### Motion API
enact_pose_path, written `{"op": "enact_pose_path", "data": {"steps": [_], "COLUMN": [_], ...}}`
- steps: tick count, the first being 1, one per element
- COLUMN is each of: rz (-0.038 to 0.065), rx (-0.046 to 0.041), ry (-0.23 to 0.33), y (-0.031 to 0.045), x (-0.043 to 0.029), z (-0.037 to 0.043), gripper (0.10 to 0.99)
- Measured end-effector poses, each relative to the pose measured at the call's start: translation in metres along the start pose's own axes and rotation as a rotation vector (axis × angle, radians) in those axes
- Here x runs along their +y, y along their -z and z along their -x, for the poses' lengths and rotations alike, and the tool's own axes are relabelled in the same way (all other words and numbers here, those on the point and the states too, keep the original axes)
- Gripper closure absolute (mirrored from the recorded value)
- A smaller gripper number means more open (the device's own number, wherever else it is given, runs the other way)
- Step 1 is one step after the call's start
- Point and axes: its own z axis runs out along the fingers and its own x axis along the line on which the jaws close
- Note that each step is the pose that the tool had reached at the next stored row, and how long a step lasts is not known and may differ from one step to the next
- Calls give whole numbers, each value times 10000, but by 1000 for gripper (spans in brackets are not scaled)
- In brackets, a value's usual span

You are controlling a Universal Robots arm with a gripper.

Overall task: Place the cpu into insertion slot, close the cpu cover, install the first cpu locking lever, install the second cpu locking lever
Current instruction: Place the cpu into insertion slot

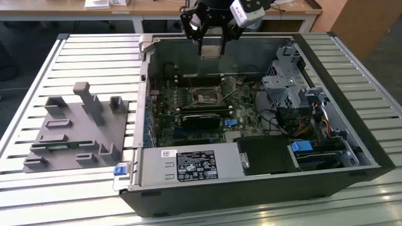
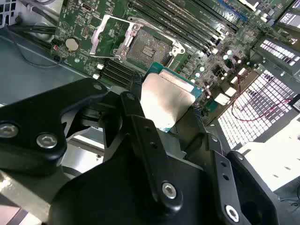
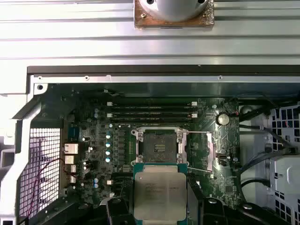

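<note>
- In the exterior view I see the open computer case (image 1: pixel 264 188) on the slatted counter (image 1: pixel 94 52), a grey fixture (image 1: pixel 75 132) beside it.
- My arm (image 1: pixel 217 14) hangs above the case, pincer (image 1: pixel 211 52) pointing down, clamped on the cpu (image 3: pixel 159 192).
- Both wrist views show me the insertion slot (image 3: pixel 157 144) bare, cpu held clear of it.

The cpu (image 3: pixel 159 190), clamped in the matt black gripper (image 3: pixel 159 205), has a dull, smooth metal top; beyond it, the insertion slot (image 3: pixel 157 144) shows a bright metal rim.
</note>
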Motion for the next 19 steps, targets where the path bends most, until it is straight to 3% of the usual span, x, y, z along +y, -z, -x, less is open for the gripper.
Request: {"op": "enact_pose_path", "data": {"steps": [11, 19], "rz": [1, 13], "rx": [-8, -98], "ry": [-90, -1094], "y": [0, -5], "x": [0, 1], "z": [0, 0], "gripper": [545, 545]}}
